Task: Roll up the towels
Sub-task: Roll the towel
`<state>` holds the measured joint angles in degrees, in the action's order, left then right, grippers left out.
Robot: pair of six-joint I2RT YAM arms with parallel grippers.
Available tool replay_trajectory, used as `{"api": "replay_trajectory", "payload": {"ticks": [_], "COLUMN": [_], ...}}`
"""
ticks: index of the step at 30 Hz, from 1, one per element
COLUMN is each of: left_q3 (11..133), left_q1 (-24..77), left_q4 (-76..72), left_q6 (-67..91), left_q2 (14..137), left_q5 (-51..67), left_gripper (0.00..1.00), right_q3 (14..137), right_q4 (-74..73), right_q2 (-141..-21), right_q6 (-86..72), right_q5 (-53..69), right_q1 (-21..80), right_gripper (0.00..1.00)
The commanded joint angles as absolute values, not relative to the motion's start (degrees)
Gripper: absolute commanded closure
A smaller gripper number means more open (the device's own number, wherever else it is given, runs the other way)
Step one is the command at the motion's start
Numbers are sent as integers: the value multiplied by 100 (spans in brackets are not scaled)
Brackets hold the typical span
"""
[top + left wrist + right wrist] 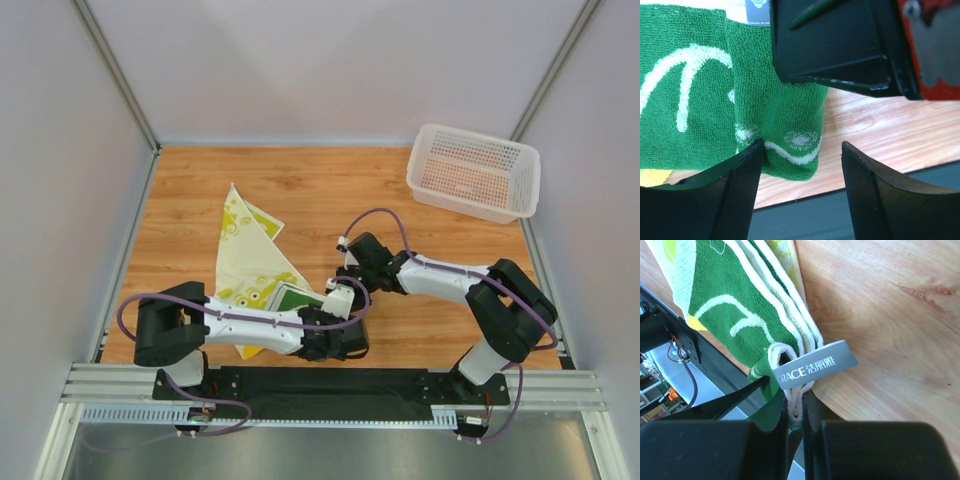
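The dark green towel (293, 297) with white line drawings lies folded on the cream-yellow towel (245, 255) at the near middle of the wooden table. My right gripper (338, 293) is shut on the green towel's white-hemmed edge (790, 352), beside a grey label (815, 367). My left gripper (335, 330) is open at the towel's near right corner. In the left wrist view the green corner (795, 150) sits between the fingers (742, 185), touching the left one. The green towel (735, 305) fills the upper left of the right wrist view.
A white perforated basket (475, 170) stands at the back right. The black front rail (330, 385) runs close under the towel's near edge. Grey walls enclose the table on three sides.
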<state>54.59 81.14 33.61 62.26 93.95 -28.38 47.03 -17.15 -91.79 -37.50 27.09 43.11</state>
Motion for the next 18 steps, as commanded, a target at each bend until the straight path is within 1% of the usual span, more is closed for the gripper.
{"api": "replay_trajectory", "payload": {"ticks": [1, 4, 5, 7, 10, 11, 13, 16, 17, 18], "left_q3": [5669, 5730, 5730, 5643, 5415, 5371, 5257, 5221, 5221, 5221], "left_q1": [8279, 8367, 8411, 8472, 8508, 8508, 8508, 8517, 8508, 8517], "left_q4": [4051, 4315, 4402, 4473, 4316, 4255, 4158, 4236, 4341, 4350], "left_q6": [6310, 6477, 6512, 6653, 6662, 6662, 6592, 6705, 6750, 6759], "left_q2": [9684, 9852, 9879, 9914, 9888, 9879, 9844, 9826, 9817, 9809], "left_q5": [-3163, -3348, -3462, -3620, -3753, -3779, -3797, -3920, -3981, -3990], "left_gripper": [29, 30, 33, 34, 36, 39, 41, 49, 59, 62], "right_q3": [5036, 5098, 5115, 5142, 5212, 5212, 5194, 5203, 5212, 5203], "right_q4": [-2118, -2259, -2302, -2382, -2522, -2496, -2461, -2470, -2522, -2531], "right_q2": [-9062, -9070, -9088, -9123, -9211, -9246, -9316, -9369, -9387, -9387], "right_q6": [-3674, -3639, -3639, -3613, -3516, -3490, -3498, -3463, -3419, -3410], "right_q5": [2672, 2768, 2795, 2987, 3146, 3251, 3549, 3717, 3753, 3770], "right_q1": [4316, 4316, 4324, 4316, 4307, 4289, 4237, 4175, 4149, 4122], "right_gripper": [100, 100, 100, 100, 100, 100, 100, 100, 100, 100]}}
